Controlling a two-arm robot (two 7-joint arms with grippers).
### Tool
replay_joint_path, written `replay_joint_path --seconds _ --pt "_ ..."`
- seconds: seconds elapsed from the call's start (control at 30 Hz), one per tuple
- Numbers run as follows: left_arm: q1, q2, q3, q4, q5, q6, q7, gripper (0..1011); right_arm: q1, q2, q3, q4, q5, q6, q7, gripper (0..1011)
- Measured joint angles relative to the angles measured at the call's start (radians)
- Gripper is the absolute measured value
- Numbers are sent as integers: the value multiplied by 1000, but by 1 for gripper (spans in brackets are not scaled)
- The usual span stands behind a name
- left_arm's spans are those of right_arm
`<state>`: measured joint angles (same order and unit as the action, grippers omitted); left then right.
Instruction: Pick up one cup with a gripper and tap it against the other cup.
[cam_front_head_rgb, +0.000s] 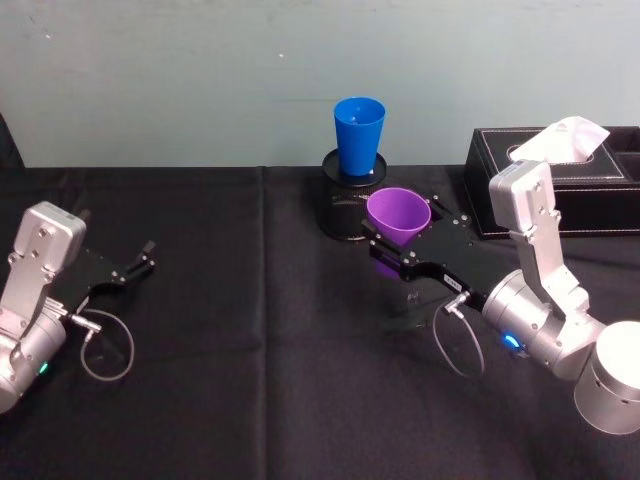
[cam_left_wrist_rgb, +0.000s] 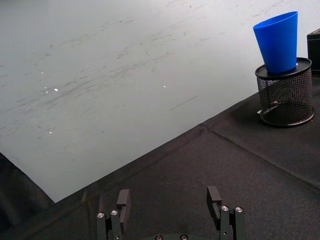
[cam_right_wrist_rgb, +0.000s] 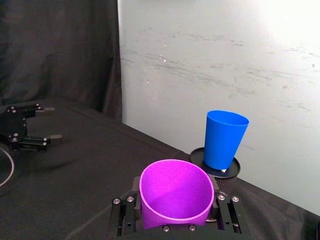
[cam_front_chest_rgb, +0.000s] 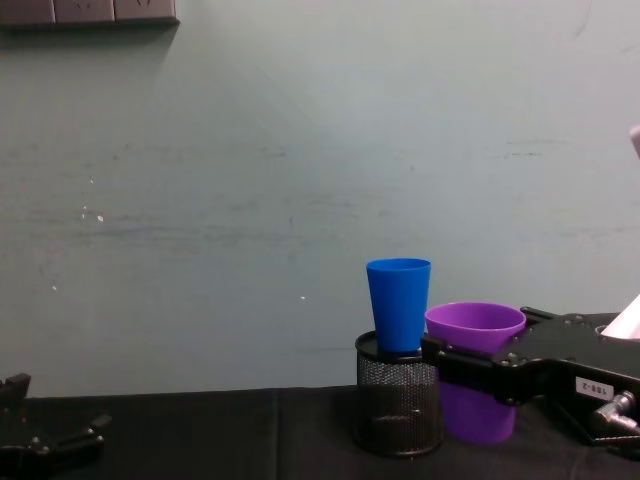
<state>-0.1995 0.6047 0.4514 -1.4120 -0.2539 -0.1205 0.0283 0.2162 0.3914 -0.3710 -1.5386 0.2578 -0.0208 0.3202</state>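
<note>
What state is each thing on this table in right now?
Purple cup: upright, gripped by the right gripper.
Blue cup: upright, standing on the mesh pen holder.
Right gripper: shut on the purple cup.
Left gripper: open, empty.
Mesh pen holder: upside down.
Tissue box: tissue sticking out.

Back wall (cam_front_head_rgb: 150, 70): pale grey-green, matte, with faint horizontal scuffs and a few small white flecks. Grey wall plates (cam_front_chest_rgb: 85, 10) sit high on it, at the left in the chest view. Table (cam_front_head_rgb: 250, 380) is covered in black cloth with one crease running front to back. A black drape (cam_right_wrist_rgb: 55, 50) hangs beside the wall. Black tissue box (cam_front_head_rgb: 600, 195) is at the table's far right near the wall, white tissue sticking up. Light is even and soft.
</note>
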Motion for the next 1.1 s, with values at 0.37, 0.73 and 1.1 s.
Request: replay_joint_path --seconds 0.37,0.73,1.1 --pt "0 0 0 0 0 0 0 1000 1 0 -1 1 1 0 0 742" --pt "0 0 0 0 0 0 0 1000 1 0 -1 2 2 0 0 743" --pt "0 0 0 0 0 0 0 1000 1 0 -1 2 2 0 0 743"
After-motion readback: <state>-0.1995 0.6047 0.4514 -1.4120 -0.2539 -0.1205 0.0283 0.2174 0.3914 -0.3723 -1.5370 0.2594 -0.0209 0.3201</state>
